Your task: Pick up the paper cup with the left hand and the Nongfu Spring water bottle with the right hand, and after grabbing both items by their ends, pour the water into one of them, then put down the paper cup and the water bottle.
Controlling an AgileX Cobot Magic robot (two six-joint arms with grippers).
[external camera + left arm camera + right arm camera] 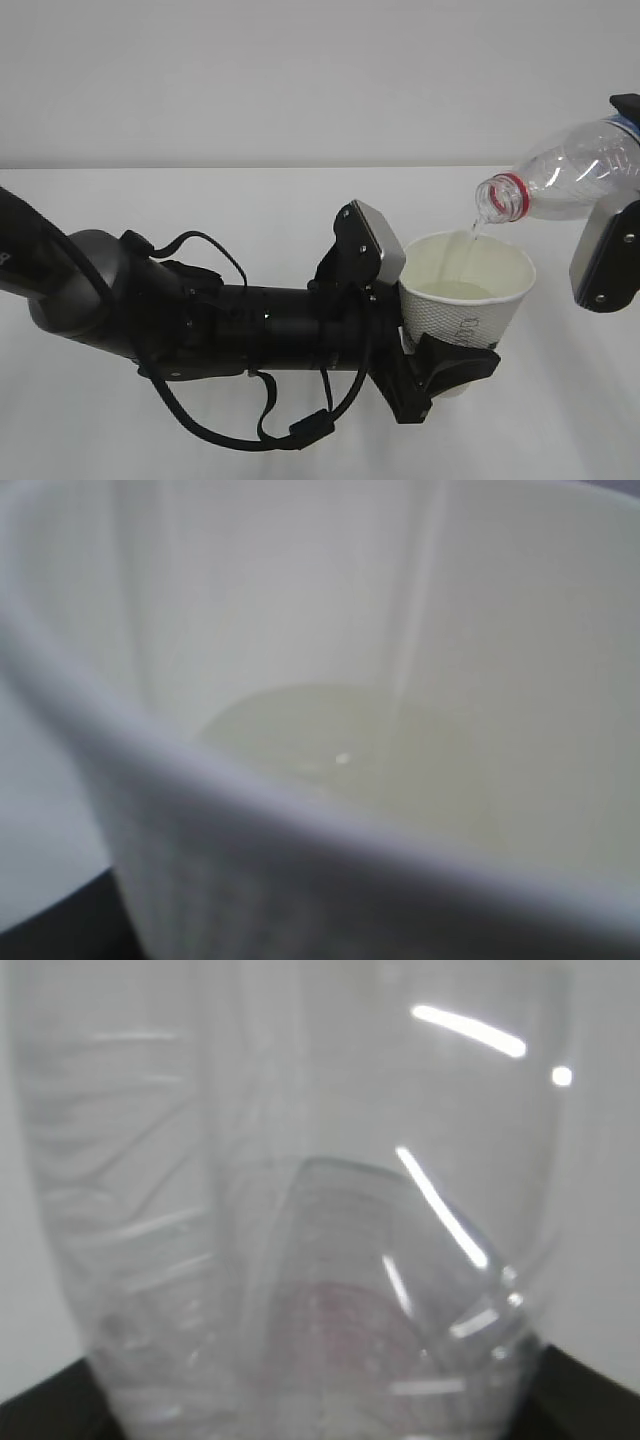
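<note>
Both grippers are busy: left hand (440, 360) clamps the paper cup (465, 300) at center-right of the frame, while right hand (610, 240) grips the tipped Nongfu Spring water bottle (565, 180) upper right, water (476, 228) trickling into the cup.

The worktop (250, 200) lies bare across the upper left and middle of the frame, giving free passage there. The left hand (440, 340) and its thick arm block the lower half, the paper cup (465, 300) the centre right, and the Nongfu Spring water bottle (570, 180) with the right hand (610, 255) the upper right corner.
</note>
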